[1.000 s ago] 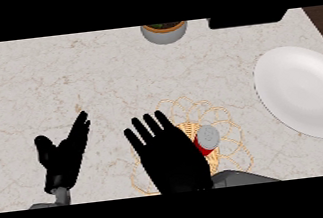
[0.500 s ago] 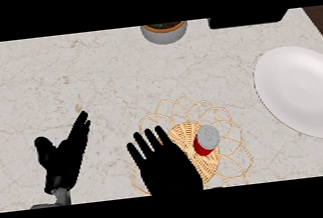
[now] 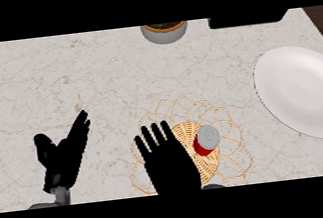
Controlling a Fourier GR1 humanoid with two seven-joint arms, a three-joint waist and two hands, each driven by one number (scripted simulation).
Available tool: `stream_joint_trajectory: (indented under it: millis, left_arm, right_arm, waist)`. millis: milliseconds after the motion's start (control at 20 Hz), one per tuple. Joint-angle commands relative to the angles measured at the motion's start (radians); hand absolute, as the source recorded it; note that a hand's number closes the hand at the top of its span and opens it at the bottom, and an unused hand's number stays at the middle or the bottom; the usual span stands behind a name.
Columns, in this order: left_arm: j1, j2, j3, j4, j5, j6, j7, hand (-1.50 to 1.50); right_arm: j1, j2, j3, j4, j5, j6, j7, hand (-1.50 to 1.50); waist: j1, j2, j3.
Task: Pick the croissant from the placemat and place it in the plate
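The right hand (image 3: pixel 169 161) is held flat over the left part of the placemat (image 3: pixel 229 123), fingers straight and spread, gripping nothing. A red and grey can (image 3: pixel 207 140), not a croissant, is seen on the placemat just beside it. The white plate (image 3: pixel 304 89) lies well apart at the bench's (image 3: pixel 101 72) right. The left hand (image 3: pixel 62 155) rests open at lower left.

Right hand (image 3: pixel 169 160) lay open over woven placemat (image 3: pixel 218 124) near counter's (image 3: pixel 101 72) front edge, beside a red, grey-topped can (image 3: pixel 207 140). White plate (image 3: pixel 304 92) at right edge. Left hand (image 3: pixel 64 155) rested open, front left.
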Motion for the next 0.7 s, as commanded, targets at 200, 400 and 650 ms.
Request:
stream_joint_trajectory:
  millis: [200,400,650]
  left_arm:
    - [0.046,-0.027,-0.013,0.022,-0.029,-0.017,-0.036,0.00]
    - [0.013,-0.035,0.017,0.054,-0.029,-0.024,-0.046,0.00]
    - [-0.014,-0.023,0.042,0.086,0.000,-0.053,-0.028,0.00]
  right_arm:
    - [0.087,0.049,0.014,0.089,0.109,-0.017,-0.053,-1.50]
    - [0.059,0.037,-0.082,0.116,0.133,0.012,-0.149,-1.50]
    - [-0.007,0.057,-0.031,0.232,0.173,0.034,-0.218,1.50]
  waist:
    - [0.000,0.002,-0.003]
    - [-0.001,0.002,-0.003]
    - [0.000,0.003,-0.003]
